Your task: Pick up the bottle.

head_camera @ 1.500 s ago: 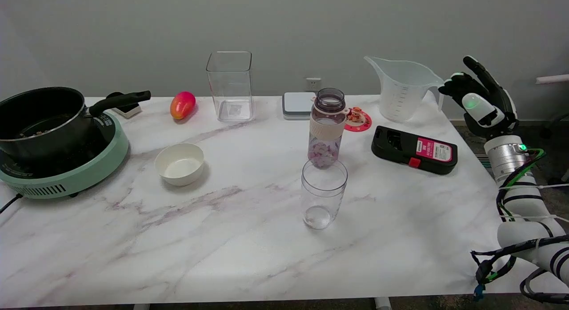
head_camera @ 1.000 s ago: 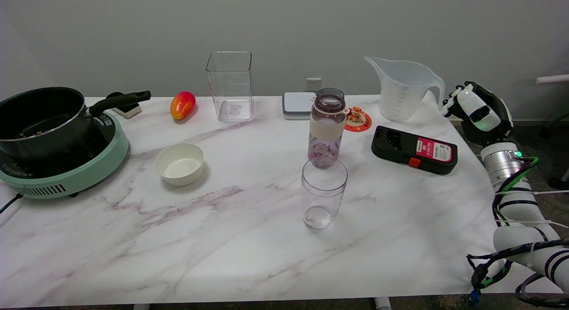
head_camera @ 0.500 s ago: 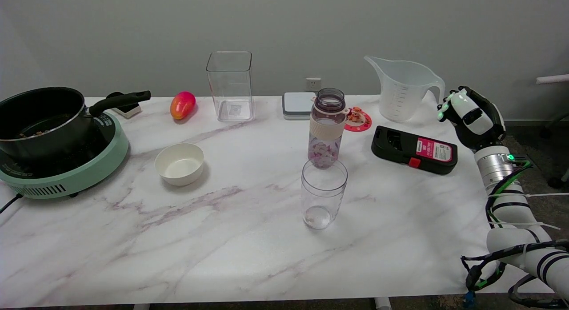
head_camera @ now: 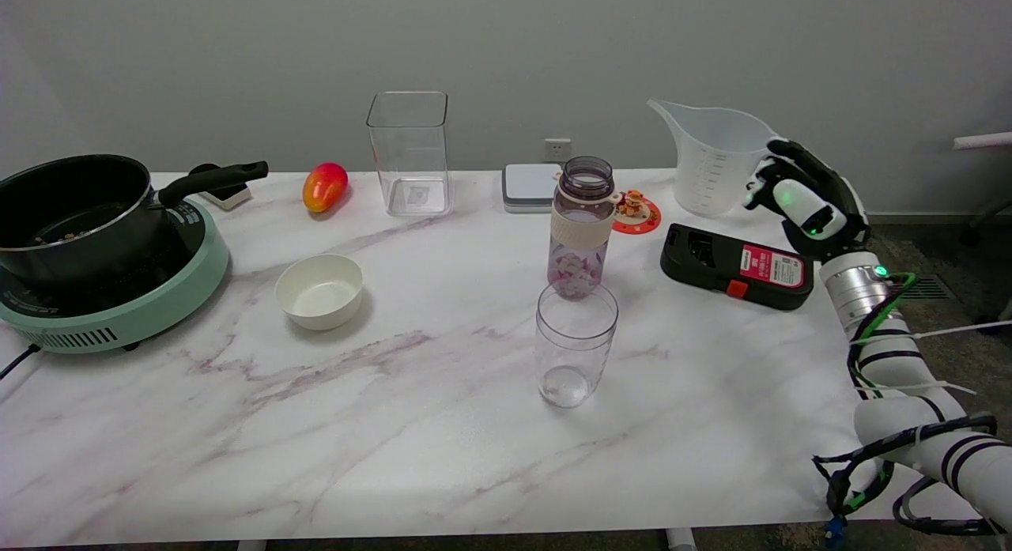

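A white marble-patterned tabletop [head_camera: 411, 424] with faint purple veins carries everything here. At its left edge a mint-green induction cooker [head_camera: 118, 310] bears a black saucepan [head_camera: 75, 211] whose handle points toward the middle. The robot's right arm [head_camera: 893, 369] reaches in from the lower right, white with black cables looped round it. Near the back right corner a translucent measuring jug [head_camera: 715, 160] stands upright, and at the back centre a clear square container [head_camera: 409, 152] stands open. The right hand [head_camera: 806, 199] is raised above the tabletop's right edge, just beside the jug's handle and above the far end of a black device [head_camera: 735, 266] with a red-and-white label. It holds nothing; its fingers are half-curled. The bottle [head_camera: 581, 227], purple-tinted with a cream band and no cap, stands upright near the middle, well apart from the hand. Directly in front of it stands a clear empty glass [head_camera: 575, 344]. Left of that sits a small white bowl [head_camera: 319, 291]. Behind the bottle lie a small grey scale [head_camera: 530, 186] and a red coaster [head_camera: 636, 215], and a mango [head_camera: 325, 186] lies left of the container.
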